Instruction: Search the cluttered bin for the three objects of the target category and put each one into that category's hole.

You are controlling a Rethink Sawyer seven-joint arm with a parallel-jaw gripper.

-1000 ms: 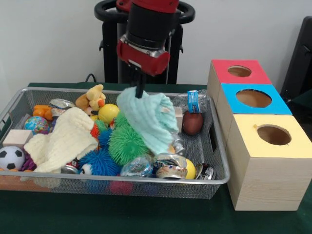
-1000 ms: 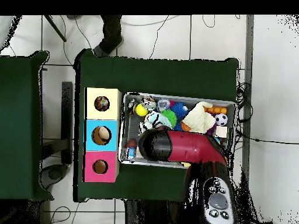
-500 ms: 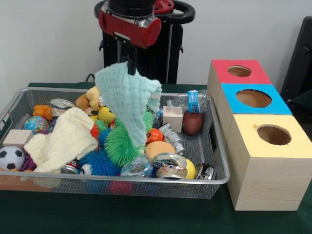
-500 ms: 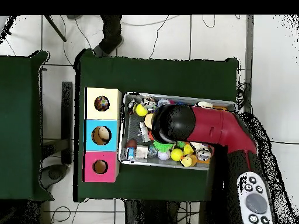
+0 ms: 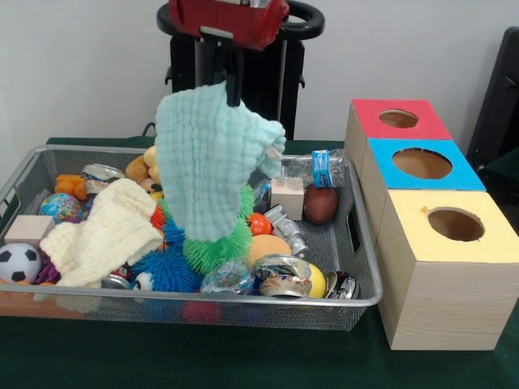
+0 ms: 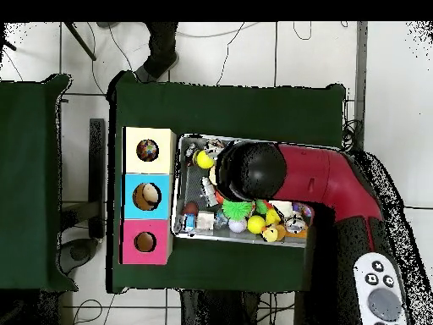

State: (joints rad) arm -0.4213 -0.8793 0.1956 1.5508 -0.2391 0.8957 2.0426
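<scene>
Fingers (image 5: 236, 91) pinch the mint-green cloth (image 5: 212, 166), which hangs clear above the wire bin (image 5: 361, 267).

End effector (image 5: 235, 96) pinches mint cloth (image 5: 209, 166); hanging above bin (image 5: 361, 279).

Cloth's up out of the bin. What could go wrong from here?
1. The gripper pinches only a top corner of the mint cloth, so it may slip and drop.
2. The cloth's hem hangs at the green spiky ball and could drag it over the wire bin rim.
</scene>
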